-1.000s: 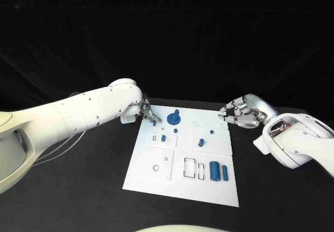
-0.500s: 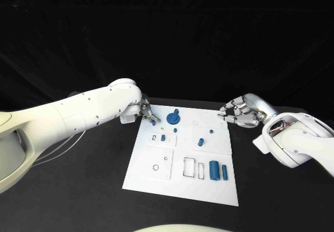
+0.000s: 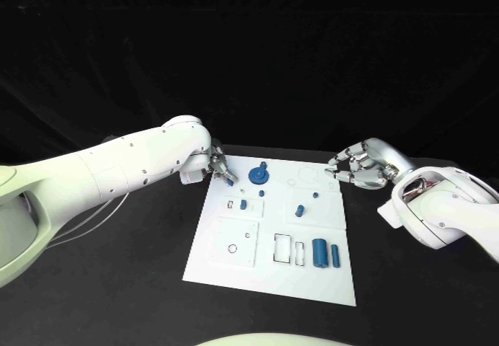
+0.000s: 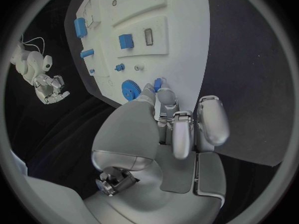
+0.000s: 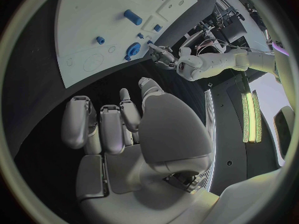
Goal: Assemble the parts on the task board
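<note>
Apparently left hand pinches small blue part at task board edge for seating; right hand curled, holding nothing.

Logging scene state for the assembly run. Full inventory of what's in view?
table: one, black, under everything.
task board: one, white, mid-table.
gear: one, blue, far end of the board, near the left hand.
large cylinder: one, blue, near right part of the board, with a thinner blue piece beside it.
small blue pieces: several, across the middle of the board.
small part: one, blue, pinched in the left fingers.
left hand: silver, over the board's far left corner.
right hand: silver, fingers curled, holding nothing, off the board's far right corner.
</note>
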